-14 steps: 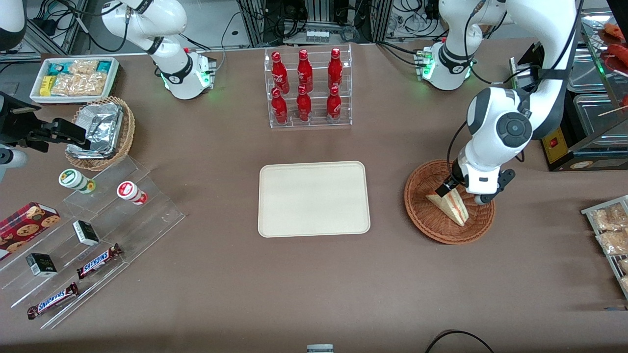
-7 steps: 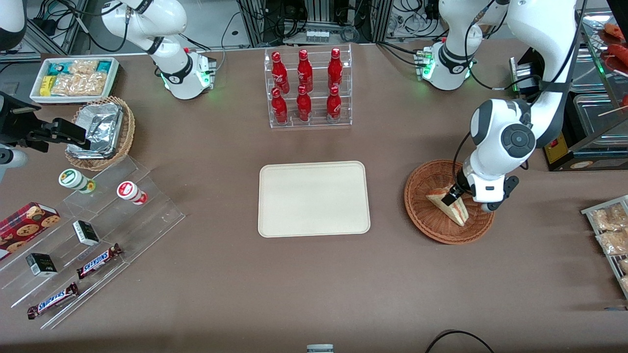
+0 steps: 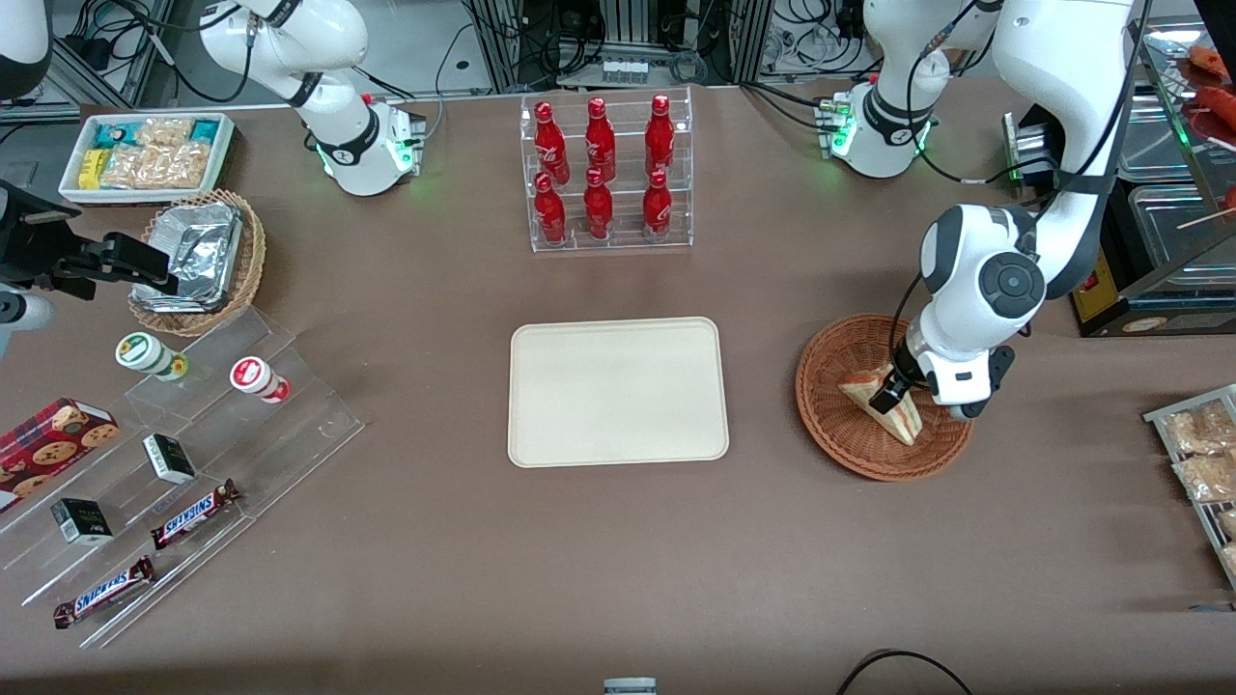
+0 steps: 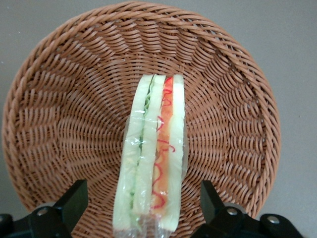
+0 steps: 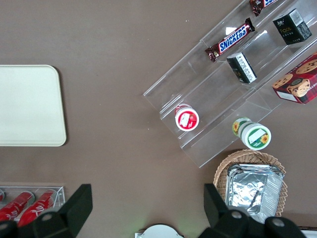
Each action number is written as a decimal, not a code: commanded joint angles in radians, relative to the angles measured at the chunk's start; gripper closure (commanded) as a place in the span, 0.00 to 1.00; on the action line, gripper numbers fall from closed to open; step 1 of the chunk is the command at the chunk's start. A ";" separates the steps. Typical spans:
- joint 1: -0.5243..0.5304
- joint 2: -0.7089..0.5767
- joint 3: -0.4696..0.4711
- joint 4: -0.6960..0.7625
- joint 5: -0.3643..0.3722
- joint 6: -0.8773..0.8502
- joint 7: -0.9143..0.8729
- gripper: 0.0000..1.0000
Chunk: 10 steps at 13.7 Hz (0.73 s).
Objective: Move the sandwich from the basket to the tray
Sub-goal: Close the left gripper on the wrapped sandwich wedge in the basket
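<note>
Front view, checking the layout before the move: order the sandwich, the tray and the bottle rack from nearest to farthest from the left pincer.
Left pincer is above the basket.
1. Sandwich: in the basket, below the pincer.
2. Tray: mid-table, toward the parked arm.
3. Bottle rack: farther from the camera than the tray.

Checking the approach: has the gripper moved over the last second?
Yes. The gripper, fingers open, has dropped lower above the basket, closer to the sandwich.
</note>
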 commanded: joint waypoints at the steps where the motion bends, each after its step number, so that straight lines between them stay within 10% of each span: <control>1: -0.004 0.030 -0.003 0.009 -0.003 0.038 -0.059 0.00; 4: -0.007 0.029 -0.003 0.009 -0.003 0.036 -0.070 0.20; 7: -0.012 0.029 -0.003 0.008 -0.001 0.024 -0.096 1.00; 10: -0.011 0.020 -0.003 0.012 0.002 0.003 -0.079 1.00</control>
